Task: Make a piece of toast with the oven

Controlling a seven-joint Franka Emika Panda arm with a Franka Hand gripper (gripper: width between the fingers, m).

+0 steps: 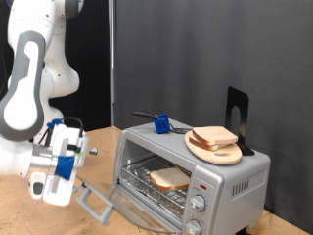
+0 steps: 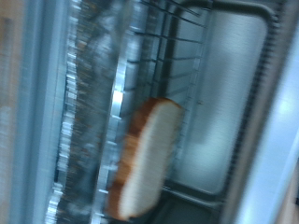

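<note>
Lying flat on the wire rack [image 1: 161, 189] inside the oven [image 1: 192, 176], door [image 1: 127, 204] dropped open: the piece of toast [image 1: 170, 178], seen edge-on from the wrist. Likely light, soft, crumbly; best pinched gently by the crust edges. Hovering just outside the door, the claw [image 1: 56, 176]; spread fully open

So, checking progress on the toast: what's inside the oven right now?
One piece of toast lies on the wire rack inside the oven, door open. The floor under the rack shows through the wires.
</note>
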